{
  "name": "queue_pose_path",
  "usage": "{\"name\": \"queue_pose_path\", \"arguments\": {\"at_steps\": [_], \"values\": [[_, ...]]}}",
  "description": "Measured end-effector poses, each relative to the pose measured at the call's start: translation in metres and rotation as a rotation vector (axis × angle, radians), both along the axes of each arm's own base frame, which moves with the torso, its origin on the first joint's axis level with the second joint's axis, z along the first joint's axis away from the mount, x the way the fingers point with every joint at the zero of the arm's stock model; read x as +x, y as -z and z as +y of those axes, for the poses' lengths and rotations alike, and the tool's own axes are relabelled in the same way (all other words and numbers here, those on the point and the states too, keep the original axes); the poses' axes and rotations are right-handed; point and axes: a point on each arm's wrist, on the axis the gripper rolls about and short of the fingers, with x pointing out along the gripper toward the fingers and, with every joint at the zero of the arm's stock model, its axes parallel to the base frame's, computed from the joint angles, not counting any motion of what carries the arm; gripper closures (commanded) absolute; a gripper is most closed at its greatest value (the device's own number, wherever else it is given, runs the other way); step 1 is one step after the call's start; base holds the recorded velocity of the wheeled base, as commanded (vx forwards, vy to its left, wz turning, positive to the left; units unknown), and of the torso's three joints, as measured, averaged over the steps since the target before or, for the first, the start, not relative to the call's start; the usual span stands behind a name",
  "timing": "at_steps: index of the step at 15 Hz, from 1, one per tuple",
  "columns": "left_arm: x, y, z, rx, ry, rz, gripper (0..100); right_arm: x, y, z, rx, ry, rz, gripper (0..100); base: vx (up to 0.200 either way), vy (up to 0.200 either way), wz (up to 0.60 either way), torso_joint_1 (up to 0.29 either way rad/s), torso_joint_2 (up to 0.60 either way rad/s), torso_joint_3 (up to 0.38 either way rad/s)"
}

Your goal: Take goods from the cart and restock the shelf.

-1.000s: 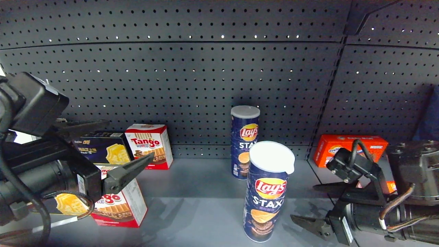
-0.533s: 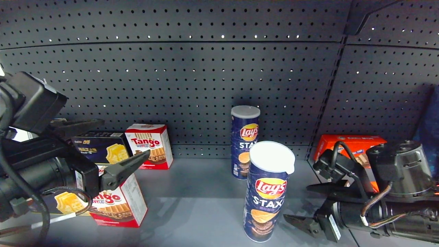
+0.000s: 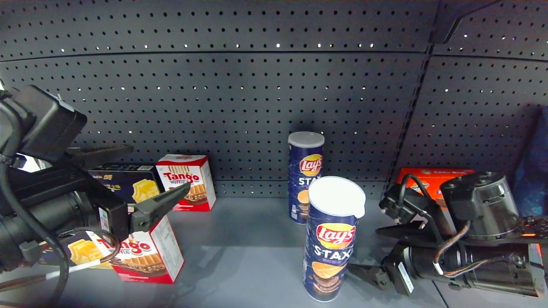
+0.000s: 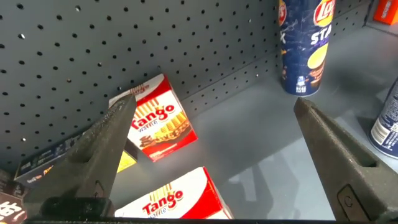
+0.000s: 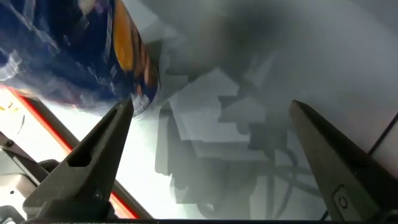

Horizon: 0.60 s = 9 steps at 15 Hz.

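Right gripper (image 3: 364,251), open and empty, has slid left beside the lower-centre can (image 3: 332,239); a nudge could topple it.

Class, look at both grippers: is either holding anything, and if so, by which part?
Nothing is held: the left gripper and the right gripper both have open jaws, clamping nothing.

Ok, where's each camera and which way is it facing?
Head view: head-mounted, facing forward and down at the shelf; left gripper, right gripper show.
Left wrist view: looks between its own fingers toward the back wall, red wafer box.
Right wrist view: low, own fingers beside the front chip can.
Shared: that can, all three.
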Motion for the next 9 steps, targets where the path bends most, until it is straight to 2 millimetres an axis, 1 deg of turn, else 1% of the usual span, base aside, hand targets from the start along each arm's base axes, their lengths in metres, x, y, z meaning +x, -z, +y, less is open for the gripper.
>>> {"name": "queue_pose_path", "arguments": {"at_steps": [5, 9], "values": [[0.0014, 0.0008, -0.0006, 0.003, -0.001, 0.005, 0, 0.0040, 0.0009, 0.0101, -0.003, -0.021, 0.003, 0, 0.000, 0.000, 0.00, 0.000, 0.00, 0.000], [0.0016, 0.0009, -0.0008, 0.003, 0.000, 0.005, 0, 0.0025, 0.0028, 0.0090, -0.008, -0.020, 0.009, 0, 0.000, 0.000, 0.00, 0.000, 0.00, 0.000]]}}
